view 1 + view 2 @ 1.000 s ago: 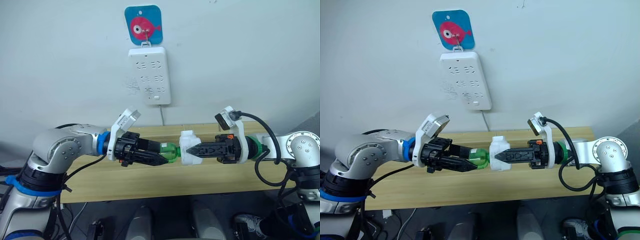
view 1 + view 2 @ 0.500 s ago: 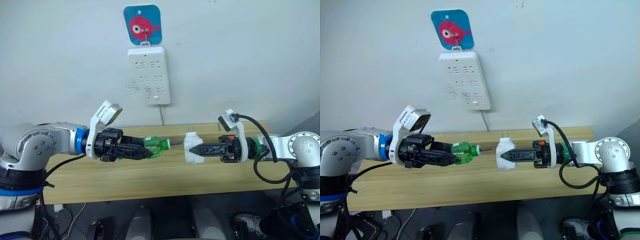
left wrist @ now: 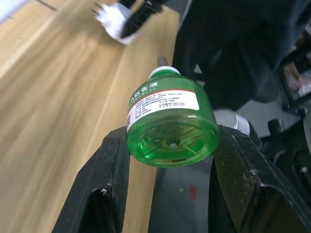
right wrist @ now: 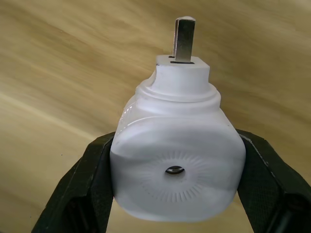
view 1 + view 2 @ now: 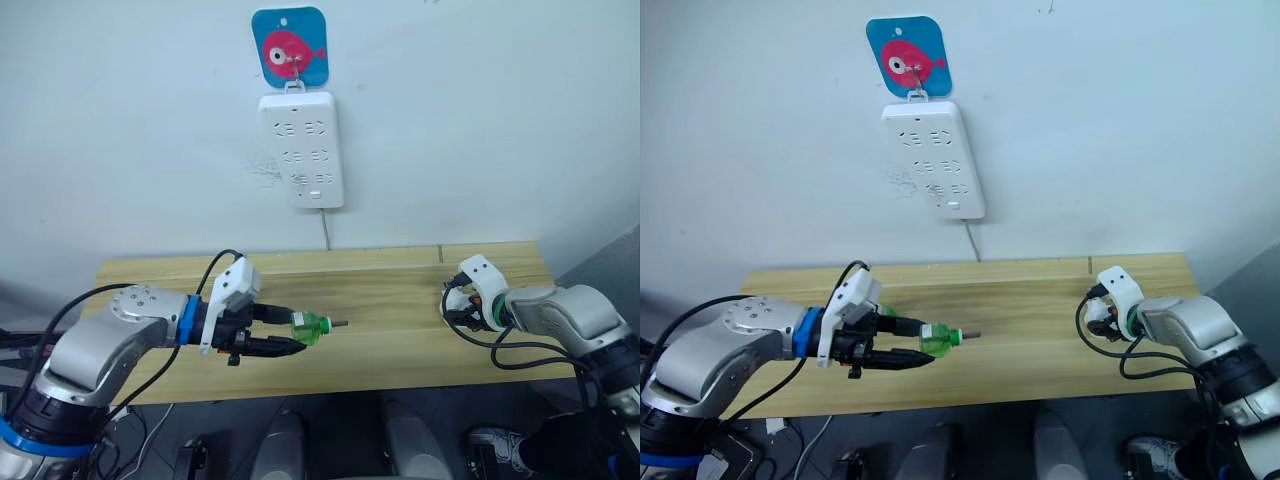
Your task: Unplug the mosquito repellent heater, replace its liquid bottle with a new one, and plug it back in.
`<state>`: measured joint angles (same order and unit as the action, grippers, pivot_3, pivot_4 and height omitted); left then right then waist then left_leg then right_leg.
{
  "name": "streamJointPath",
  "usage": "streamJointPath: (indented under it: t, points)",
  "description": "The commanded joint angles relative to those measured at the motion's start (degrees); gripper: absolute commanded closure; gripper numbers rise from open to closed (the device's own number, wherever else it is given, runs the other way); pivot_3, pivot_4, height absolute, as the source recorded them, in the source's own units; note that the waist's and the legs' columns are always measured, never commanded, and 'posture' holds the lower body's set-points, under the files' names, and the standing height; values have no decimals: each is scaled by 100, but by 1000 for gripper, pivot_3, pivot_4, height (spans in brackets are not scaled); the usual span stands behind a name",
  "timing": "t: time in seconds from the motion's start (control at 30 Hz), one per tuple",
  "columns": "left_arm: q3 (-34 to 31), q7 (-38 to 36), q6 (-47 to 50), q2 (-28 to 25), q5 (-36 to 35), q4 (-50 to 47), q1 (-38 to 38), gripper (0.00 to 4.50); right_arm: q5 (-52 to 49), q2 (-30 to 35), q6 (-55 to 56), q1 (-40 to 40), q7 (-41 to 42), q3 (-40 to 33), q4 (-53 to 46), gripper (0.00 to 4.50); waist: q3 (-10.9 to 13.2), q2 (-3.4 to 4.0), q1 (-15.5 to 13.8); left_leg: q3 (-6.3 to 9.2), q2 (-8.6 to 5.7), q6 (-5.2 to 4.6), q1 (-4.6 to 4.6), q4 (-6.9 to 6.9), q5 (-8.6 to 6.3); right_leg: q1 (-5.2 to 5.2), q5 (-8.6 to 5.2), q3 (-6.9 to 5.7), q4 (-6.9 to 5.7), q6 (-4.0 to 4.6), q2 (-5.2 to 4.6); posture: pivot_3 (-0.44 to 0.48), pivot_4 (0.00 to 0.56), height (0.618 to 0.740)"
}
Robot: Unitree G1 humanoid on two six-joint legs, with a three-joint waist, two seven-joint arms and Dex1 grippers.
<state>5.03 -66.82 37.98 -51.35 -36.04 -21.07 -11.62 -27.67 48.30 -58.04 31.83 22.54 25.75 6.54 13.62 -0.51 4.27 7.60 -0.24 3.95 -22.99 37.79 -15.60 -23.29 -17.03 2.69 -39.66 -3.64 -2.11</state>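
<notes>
From my head camera, my left gripper (image 5: 292,338) is closed on a small green liquid bottle (image 5: 314,328), held on its side above the front half of a long wooden table (image 5: 380,300). The bottle's white neck and thin wick point away from my fingers, toward my right arm. My right gripper (image 4: 175,160) is well apart from it, over the table's far right end (here I see mostly its white wrist housing and looping black cables). On the wall behind the table hangs a white power strip (image 5: 301,149), beneath a blue card with a pink fish (image 5: 290,47).

From my left wrist camera, the bottle sits clamped between my two black fingers (image 3: 111,167), its round green base facing me and its printed white label on top. Wood grain runs beside it.

From my right wrist camera, my fingers grip the mosquito repellent heater (image 4: 177,167) from both sides. Its round vent hole faces me, and one metal prong (image 4: 184,33) points sideways above the tabletop.
</notes>
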Motion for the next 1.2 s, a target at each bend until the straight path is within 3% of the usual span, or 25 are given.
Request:
streamJointPath:
  t: [0.03, 0.17, 0.3, 0.33, 0.47, 0.63, 0.77, 0.93, 1.03, 1.2]
  points:
    - [0, 36, -174, 63, 104, -199, 16, 2320, 554, -83, 214, 271, 549, 177, 380, 1509, 0, 0, 1, 0, 0, 0, 0, 0, 0, 0, 0, 0, 0, 0, 0, -33, 220, 734]
    - [16, 73, -249, 106, 207, -213, 99, 2320, 944, -250, 225, 523, 1043, 194, 839, 1509, 1, -1, 1, 1, -2, -1, -1, -1, 0, 1, 0, 0, 0, 0, -1, -23, 218, 734]
    - [2, 72, -326, 118, 282, -206, 187, 2320, 1215, -415, 189, 612, 1231, -5, 1101, 137, 1, -1, -1, 5, -1, -1, -1, -2, -1, 1, 0, -3, 0, 0, -1, -22, 217, 734]
    - [0, 77, -337, 124, 290, -196, 194, 2320, 1255, -437, 171, 611, 1249, -68, 1100, 0, 1, -1, 0, 4, -2, -1, -1, -2, 0, 1, 0, -3, -2, 0, -2, -24, 216, 734]
    - [-42, 138, -451, 198, 360, -101, 195, 2320, 1265, -360, -9, 541, 1244, -527, 690, 0, 2, 1, -2, 4, -3, 0, -1, 0, 0, 1, 0, -2, -6, 0, -2, -25, 212, 734]
    - [-207, 390, -497, 482, 325, 66, 110, 2320, 799, -203, -851, 117, 1133, -1839, -827, 0, 2, 2, -17, 8, -3, 0, -1, 1, 0, 1, 0, -7, -11, 0, -3, -35, 210, 734]
    - [-311, 517, -498, 664, 255, 63, 94, 2320, 455, -432, -1221, -404, 1008, -2733, -1842, 0, 2, 1, -57, 11, -2, -1, -1, 0, 0, 3, 0, -10, -10, 0, -2, -45, 210, 734]
    - [-491, 738, -612, 1078, 132, 20, 51, 2320, -421, -1406, -1511, -888, 880, -4127, -2998, 0, 2, 2, -55, 6, -3, 0, 2, 6, 0, 4, 0, -4, -21, 0, -3, -55, 203, 734]
    - [-557, 1059, -921, 1416, 304, 112, -51, 2320, -843, -2099, -1030, -1128, 748, -4725, -3548, 0, 1, 2, -71, 8, -2, 1, 6, 7, 1, 6, 0, -5, -26, 0, -2, -63, 197, 734]
    - [-554, 1565, -1512, 1967, 673, 314, -321, 2320, -2218, -3093, -1768, -1247, 376, -5605, -3870, 0, -1, 3, -87, 9, -3, 3, 7, 10, 2, 9, 1, -7, -28, 1, -2, -71, 188, 734]
